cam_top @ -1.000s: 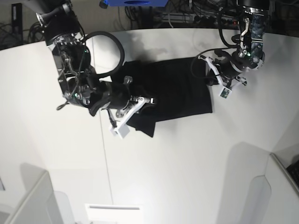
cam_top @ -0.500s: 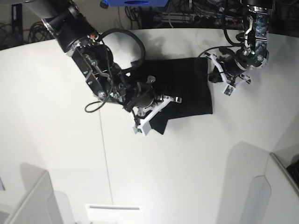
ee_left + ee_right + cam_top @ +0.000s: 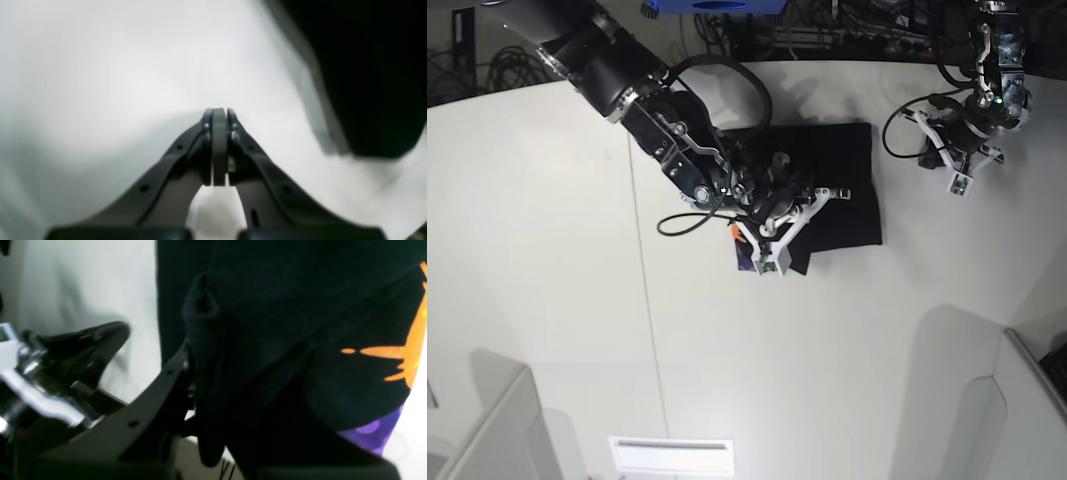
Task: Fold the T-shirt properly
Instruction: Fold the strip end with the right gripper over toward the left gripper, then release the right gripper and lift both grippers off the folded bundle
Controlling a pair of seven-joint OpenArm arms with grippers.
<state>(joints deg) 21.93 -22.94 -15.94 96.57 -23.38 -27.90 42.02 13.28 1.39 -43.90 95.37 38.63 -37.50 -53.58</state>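
The black T-shirt lies partly folded at the back middle of the white table. My right gripper is shut on a bunched fold of it and holds that fold over the shirt's middle. In the right wrist view the gripper is wrapped in black cloth, and the orange and purple print shows on the lifted underside. The print also peeks out below the arm. My left gripper is shut and empty, just right of the shirt. The left wrist view shows its closed tips over bare table, with the shirt's edge at the upper right.
The table's curved back edge has cables and a blue object behind it. A seam runs down the table. White panels stand at the lower left and lower right. A cable loop hangs from the right arm.
My right arm has swung to the right, carrying the shirt's left part over the rest and turning up the print. My left gripper has drawn back to the right, off the shirt.
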